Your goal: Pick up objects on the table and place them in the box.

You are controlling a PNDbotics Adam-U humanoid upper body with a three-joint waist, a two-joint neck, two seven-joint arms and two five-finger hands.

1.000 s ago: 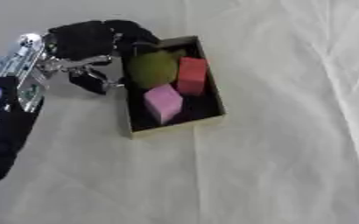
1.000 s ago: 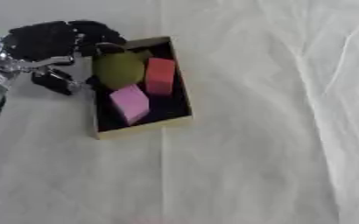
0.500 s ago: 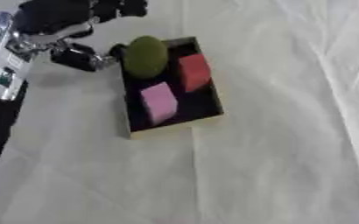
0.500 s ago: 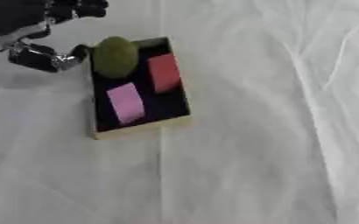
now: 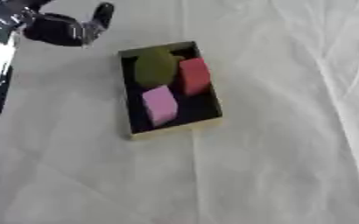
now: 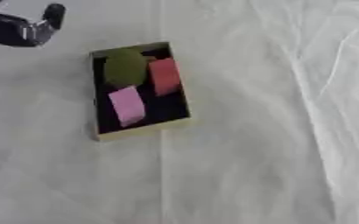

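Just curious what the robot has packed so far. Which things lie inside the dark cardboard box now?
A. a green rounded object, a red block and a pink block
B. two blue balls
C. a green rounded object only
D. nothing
A: the dark cardboard box holds a green rounded object, a red block and a pink block.

Three objects (image 6: 127, 105) in box (image 6: 140, 130)

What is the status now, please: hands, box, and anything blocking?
Left hand empty, up-left of box, not touching it. Right hand not in view. Green object, red block, pink block inside box. Nothing blocking.
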